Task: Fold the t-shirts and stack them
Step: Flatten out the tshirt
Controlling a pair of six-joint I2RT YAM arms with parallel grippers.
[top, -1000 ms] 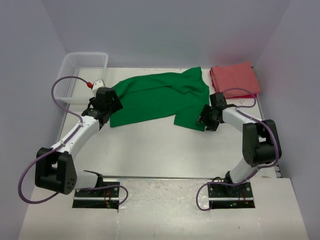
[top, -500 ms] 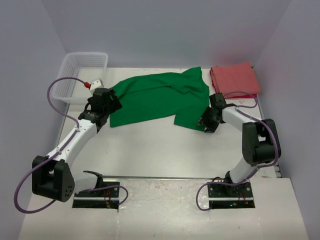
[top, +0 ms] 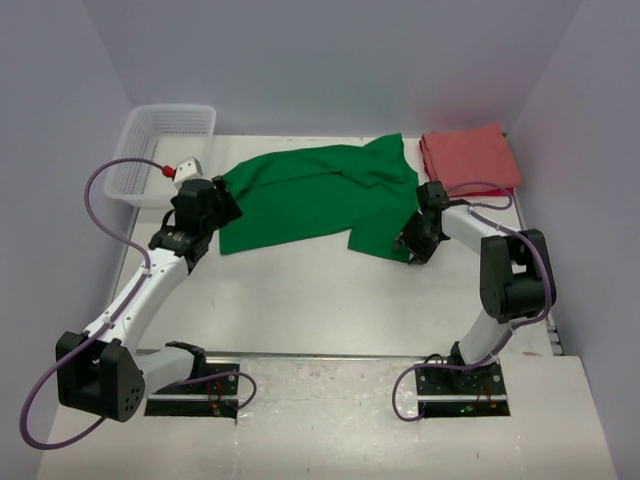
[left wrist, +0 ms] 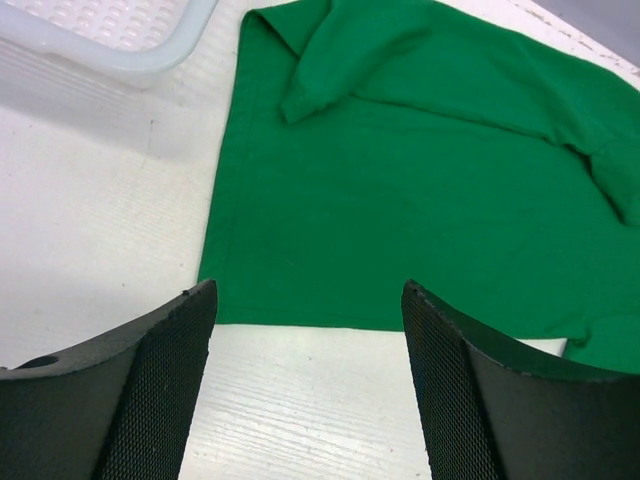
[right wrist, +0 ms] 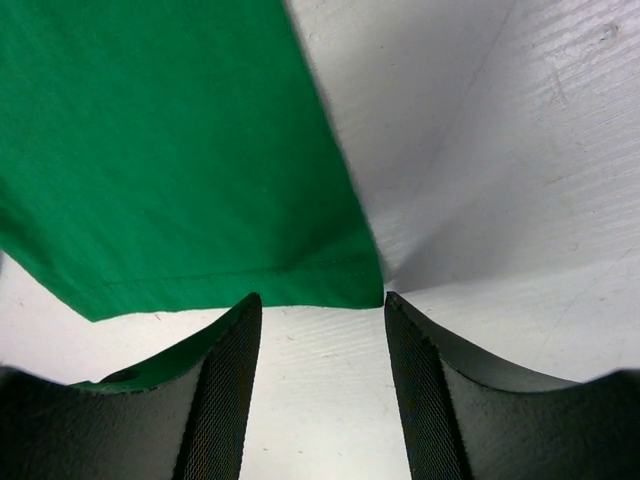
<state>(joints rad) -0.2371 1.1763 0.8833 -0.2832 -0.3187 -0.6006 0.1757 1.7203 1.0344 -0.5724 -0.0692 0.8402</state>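
The bright green t-shirt (top: 320,195) lies spread and rumpled across the back middle of the table. The salmon-red t-shirt (top: 468,158) sits folded at the back right. My left gripper (top: 222,205) hovers at the green shirt's left lower corner. In the left wrist view it (left wrist: 308,300) is open over bare table, with the green shirt (left wrist: 400,170) just past its tips. My right gripper (top: 410,252) is at the shirt's right lower corner. In the right wrist view it (right wrist: 320,300) is open, the green hem (right wrist: 230,280) just beyond its tips, nothing between the pads.
A white mesh basket (top: 160,150) stands at the back left, its rim (left wrist: 110,60) showing in the left wrist view. The small white thing with a red plug beside it is the camera on my left gripper. Grey walls close in the back and both sides.
My left arm's elbow has swung down and left, and its gripper shifted slightly left. The right gripper has stayed at the shirt's corner while its jaws narrowed a little.
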